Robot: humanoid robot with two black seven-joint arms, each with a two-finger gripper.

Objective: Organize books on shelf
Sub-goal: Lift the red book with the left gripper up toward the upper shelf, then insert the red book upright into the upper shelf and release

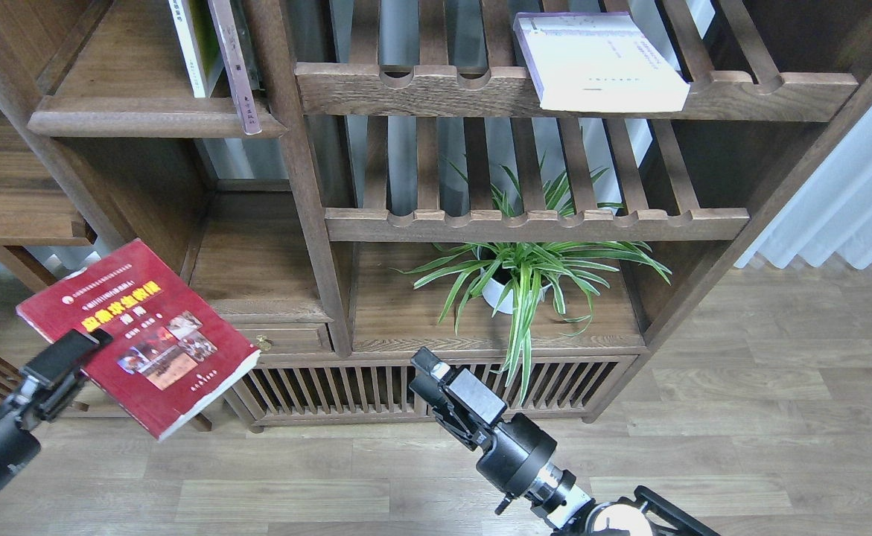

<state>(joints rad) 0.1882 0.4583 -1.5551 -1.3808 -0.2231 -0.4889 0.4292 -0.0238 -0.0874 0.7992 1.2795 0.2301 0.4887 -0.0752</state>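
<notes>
My left gripper (71, 356) is shut on the lower left edge of the red book (145, 339), which has a yellow title and small photos. It holds the book tilted, low at the far left, in front of the bookcase. The yellow-green and white book (196, 46) stands on the solid dark-brown shelf (138, 119) at the top left, with a thin brownish book (234, 71) leaning beside it. The white book with a purple edge (599, 63) lies flat on the top slatted shelf. My right gripper (430, 376) is empty at bottom centre; its fingers cannot be told apart.
A spider plant in a white pot (514, 279) stands on the lower middle board. Slatted shelves with scalloped rails (532, 223) are above it. A drawer with a brass knob (261, 342) is beside the red book. A white curtain (845, 193) hangs at the right over the wooden floor.
</notes>
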